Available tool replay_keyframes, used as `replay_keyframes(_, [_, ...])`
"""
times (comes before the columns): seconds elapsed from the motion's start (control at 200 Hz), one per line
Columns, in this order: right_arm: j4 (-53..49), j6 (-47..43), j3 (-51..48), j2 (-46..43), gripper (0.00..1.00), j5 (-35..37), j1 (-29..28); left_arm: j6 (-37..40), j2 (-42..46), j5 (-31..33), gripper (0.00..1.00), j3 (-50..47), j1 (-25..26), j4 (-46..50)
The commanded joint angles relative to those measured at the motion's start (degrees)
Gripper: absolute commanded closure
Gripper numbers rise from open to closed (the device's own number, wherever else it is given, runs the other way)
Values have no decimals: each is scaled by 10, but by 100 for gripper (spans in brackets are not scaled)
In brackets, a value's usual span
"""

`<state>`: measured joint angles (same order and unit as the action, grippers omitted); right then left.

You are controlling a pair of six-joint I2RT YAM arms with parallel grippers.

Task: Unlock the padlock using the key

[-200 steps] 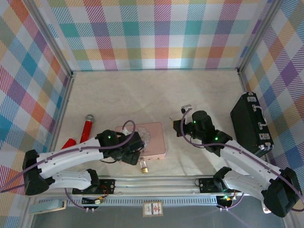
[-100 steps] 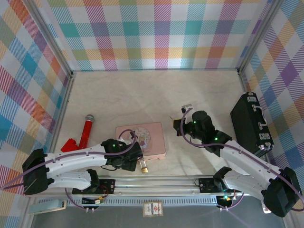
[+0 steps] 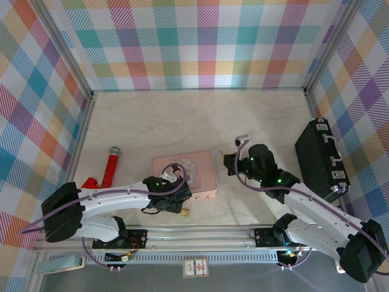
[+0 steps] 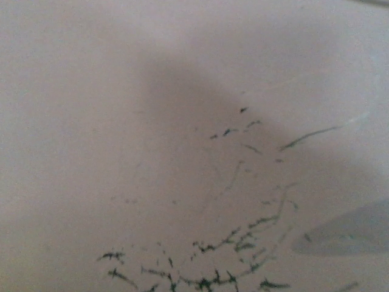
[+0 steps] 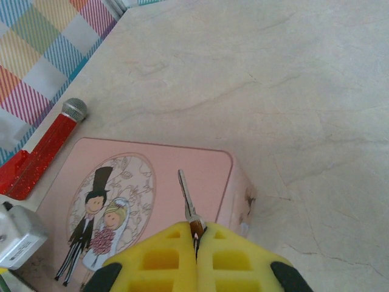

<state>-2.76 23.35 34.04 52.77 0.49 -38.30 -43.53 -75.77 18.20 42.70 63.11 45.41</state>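
Padlock (image 3: 186,211) mostly visible beside left gripper (image 3: 181,207) in top view; jaw state unreadable. Key (image 5: 185,196) head buried btwn right gripper (image 5: 196,236) pads (image 5: 164,258). Left wrist view: table (image 4: 121,91) v. blurred.

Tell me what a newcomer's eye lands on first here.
The pink tin with its cartoon wedding couple, near the front middle of the table, draws the eye first. In the right wrist view, the yellow-padded right gripper pinches a thin key, seen against the tin's lid. A glittery red toy microphone lies left of the tin, near the checked wall.
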Motion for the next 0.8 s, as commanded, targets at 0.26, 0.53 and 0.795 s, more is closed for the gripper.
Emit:
replay_keyframes(0.26, [-4, 32, -16, -11, 100, 2, 2, 124, -72, 9, 8, 66, -86, -162])
replay_keyframes(0.53, [-11, 52, -23, -13, 100, 4, 2, 193, -134, -8, 10, 114, -172, -226])
replay_keyframes(0.795, [-23, 82, -31, -21, 100, -1, 2, 232, -194, -16, 10, 171, -205, -253])
